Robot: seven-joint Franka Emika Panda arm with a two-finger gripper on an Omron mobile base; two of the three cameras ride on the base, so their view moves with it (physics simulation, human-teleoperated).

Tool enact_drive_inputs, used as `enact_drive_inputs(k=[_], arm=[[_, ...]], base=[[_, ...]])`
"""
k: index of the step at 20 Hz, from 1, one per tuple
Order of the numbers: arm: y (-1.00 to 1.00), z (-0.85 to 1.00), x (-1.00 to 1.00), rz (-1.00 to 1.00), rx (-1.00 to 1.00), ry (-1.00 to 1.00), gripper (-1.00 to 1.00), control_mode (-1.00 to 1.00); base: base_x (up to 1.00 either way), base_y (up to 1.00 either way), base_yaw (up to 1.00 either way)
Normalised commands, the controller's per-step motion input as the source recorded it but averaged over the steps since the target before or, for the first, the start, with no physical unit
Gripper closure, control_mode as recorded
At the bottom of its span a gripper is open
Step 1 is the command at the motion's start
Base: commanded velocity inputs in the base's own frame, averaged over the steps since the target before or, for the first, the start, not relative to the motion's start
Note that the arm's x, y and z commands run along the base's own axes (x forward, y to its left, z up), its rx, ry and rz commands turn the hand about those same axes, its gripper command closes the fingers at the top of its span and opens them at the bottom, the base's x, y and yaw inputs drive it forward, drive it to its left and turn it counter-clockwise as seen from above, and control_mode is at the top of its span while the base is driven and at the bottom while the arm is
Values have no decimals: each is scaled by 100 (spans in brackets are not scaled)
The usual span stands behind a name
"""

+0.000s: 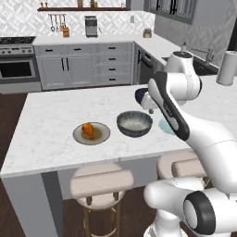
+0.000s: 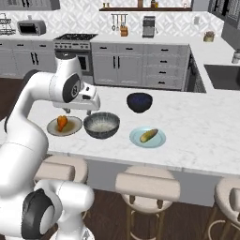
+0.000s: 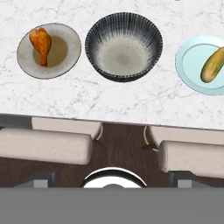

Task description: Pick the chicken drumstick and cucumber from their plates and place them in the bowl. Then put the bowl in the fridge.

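Our hand [image 2: 88, 108] hovers above the near edge of the counter [image 3: 131, 103], fingers spread wide with nothing between them. In the hand view the grey bowl [image 3: 94, 35] sits straight ahead of it, empty. Left of the hand, the chicken drumstick [image 3: 40, 43] lies on the beige plate [image 3: 65, 61], just beside the bowl. Right of the hand, the cucumber [image 3: 212, 65] lies on the pale blue plate [image 3: 190, 65], slightly farther off. Bare marble runs between all three and the edge. Stools [image 3: 43, 146] stand below the edge.
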Motion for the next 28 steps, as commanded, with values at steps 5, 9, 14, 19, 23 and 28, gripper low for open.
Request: enact_drive_inputs(k=[5,9,14,19,23,28], arm=[[0,0,0,0,0,0,-100,100],[0,0,0,0,0,0,-100,100],[0,0,0,0,0,0,-100,100],[9,-1,0,0,0,0,-100,-100],[89,-15,0,0,0,0,-100,-100],[100,-37,0,1,-3,0,-100,-100]], base=[[70,17,0],[92,0,0],[62,3,0],[2,15,0],[0,0,0],[0,0,0]])
